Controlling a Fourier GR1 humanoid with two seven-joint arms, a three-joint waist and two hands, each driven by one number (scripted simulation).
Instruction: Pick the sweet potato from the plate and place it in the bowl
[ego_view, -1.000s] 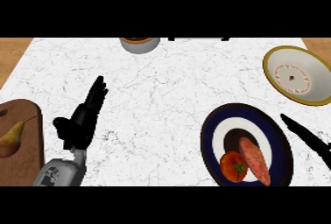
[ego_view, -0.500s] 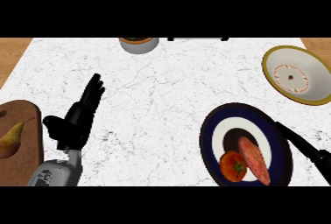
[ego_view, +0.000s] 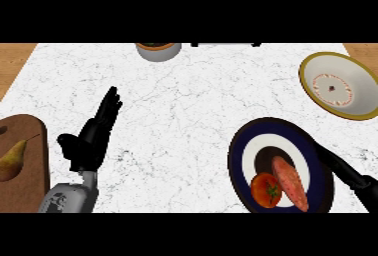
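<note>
The sweet potato lies on the plate, touching a tomato. My right robot hand reaches over the plate's rim, fingers straight and holding nothing. Closing carelessly, I risk nudging the tomato or pinching it instead. My left robot hand rests open.

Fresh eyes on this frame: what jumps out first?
The dark blue plate at lower right, holding a sweet potato beside a tomato, with the right hand reaching over its right rim. Then the cream bowl at upper right, and the open left hand at lower left.
</note>
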